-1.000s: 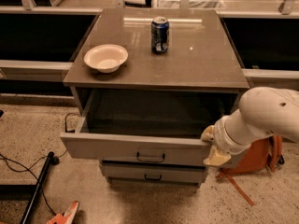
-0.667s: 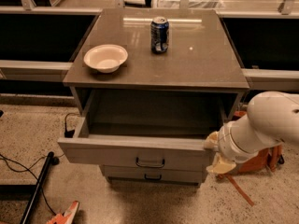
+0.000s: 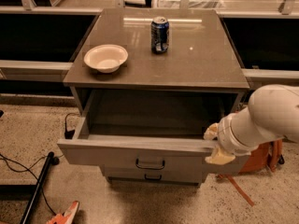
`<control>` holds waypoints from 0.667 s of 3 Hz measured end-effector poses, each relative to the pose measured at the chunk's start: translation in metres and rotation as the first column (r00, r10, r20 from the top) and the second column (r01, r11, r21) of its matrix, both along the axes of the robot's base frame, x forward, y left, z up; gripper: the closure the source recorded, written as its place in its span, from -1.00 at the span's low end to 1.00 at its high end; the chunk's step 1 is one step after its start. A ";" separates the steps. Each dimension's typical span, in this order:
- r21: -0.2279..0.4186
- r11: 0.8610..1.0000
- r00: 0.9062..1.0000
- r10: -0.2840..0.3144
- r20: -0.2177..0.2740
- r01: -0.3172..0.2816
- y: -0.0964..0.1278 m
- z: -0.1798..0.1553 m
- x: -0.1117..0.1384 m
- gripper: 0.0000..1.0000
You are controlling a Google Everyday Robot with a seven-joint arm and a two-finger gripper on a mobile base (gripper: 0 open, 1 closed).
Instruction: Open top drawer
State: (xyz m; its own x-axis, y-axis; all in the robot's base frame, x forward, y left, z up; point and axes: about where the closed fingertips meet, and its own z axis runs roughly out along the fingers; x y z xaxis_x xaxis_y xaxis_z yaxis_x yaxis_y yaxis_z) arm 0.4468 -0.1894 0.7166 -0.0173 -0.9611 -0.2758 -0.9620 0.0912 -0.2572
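Observation:
The top drawer (image 3: 107, 154) of the grey cabinet stands pulled well out, its flat grey front carrying a small dark bar handle (image 3: 150, 164). Its inside looks empty. My gripper (image 3: 215, 145) is at the right end of the drawer front, on a white arm coming in from the right. One cream finger sits behind the front's top edge and the other in front of it, so the open fingers (image 3: 219, 158) straddle the front. A lower drawer (image 3: 126, 175) with a like handle shows just beneath, closed.
On the cabinet top (image 3: 205, 59) stand a blue can (image 3: 160, 34) and a white bowl (image 3: 106, 57). An orange bag (image 3: 264, 157) lies on the floor at the right. Black cables (image 3: 18, 164), a black pole (image 3: 38, 185) and an orange-white object (image 3: 64, 213) lie at the left.
The top drawer has slid further out toward the camera, and my gripper has moved with it at the right end of its front.

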 end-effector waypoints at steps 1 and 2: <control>-0.022 1.000 0.999 -0.001 0.041 0.002 -0.003 0.013 0.037 0.29; -0.032 0.999 0.999 0.006 0.046 -0.004 -0.001 0.017 0.070 0.46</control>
State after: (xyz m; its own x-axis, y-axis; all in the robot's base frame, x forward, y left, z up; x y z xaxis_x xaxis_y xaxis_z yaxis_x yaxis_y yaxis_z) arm 0.5170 -0.1902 0.7340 -0.0006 -0.9694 -0.2456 -0.9495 0.0776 -0.3041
